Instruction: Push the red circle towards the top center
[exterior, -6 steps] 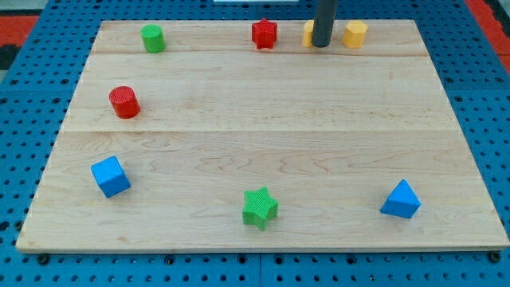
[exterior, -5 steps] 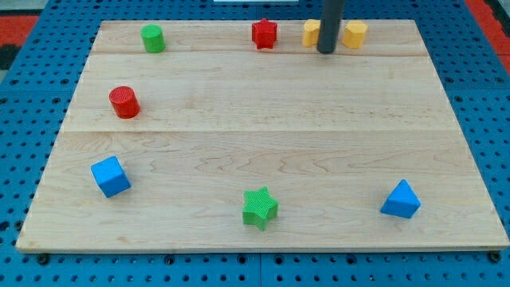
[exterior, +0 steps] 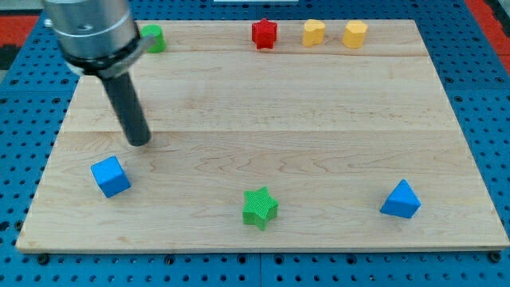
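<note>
**Q:** Starting with the biggest thing, what is there?

**A:** A pale wooden board [exterior: 319, 135] made of glued planks with visible grain fills most of the view. It lies on a blue pegboard [exterior: 486, 119] dotted with holes. A silver metal cylinder at the view's top left carries a straight dark rod [exterior: 127, 104] slanting down onto the board's left side.

**Q:** What does the arm hold or touch?

**A:** It has no hand to open or close, only the rod. My tip [exterior: 140, 142] rests on bare wood, just above and to the right of the blue cube [exterior: 110, 176], not touching it.

**Q:** Where is the red circle?

**A:** It cannot be seen; the rod covers the left part of the board.

**Q:** And the smaller pieces?

**A:** Some look ridged. A blue triangle [exterior: 400, 199] sits at the bottom right, a green star [exterior: 260, 207] at the bottom centre. Along the top edge: a green cylinder [exterior: 154, 37], partly hidden behind the metal cylinder, a red star-like block [exterior: 264, 33], a yellow heart-like block [exterior: 314, 33] and a yellow hexagonal block [exterior: 355, 33].
</note>
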